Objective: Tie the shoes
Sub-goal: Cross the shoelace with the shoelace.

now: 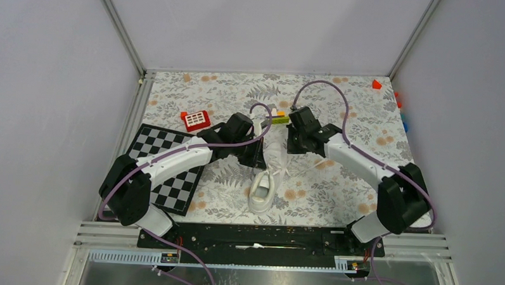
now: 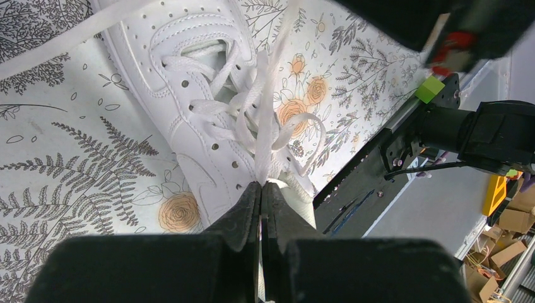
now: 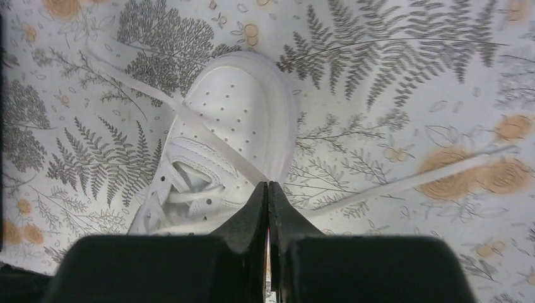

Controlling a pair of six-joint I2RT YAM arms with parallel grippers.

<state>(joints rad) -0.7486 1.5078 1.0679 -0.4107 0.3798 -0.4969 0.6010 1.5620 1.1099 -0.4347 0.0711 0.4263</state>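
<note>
Matt printed tablecloth [image 2: 76, 177]; the sneaker [image 2: 183, 136] — smooth, perforated, leather-like; its laces [image 2: 265, 113] — flat woven cloth.

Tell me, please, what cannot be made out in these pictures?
- Top view: what is gripped above the sneaker, hidden under the left arm and the right arm.
- Right wrist view: whether the shut right gripper pinches the lace or only covers it; its fingers hide the spot.
- Left wrist view: the sneaker's toe, cut off by the top edge; a red thing at the top right, blurred.
</note>
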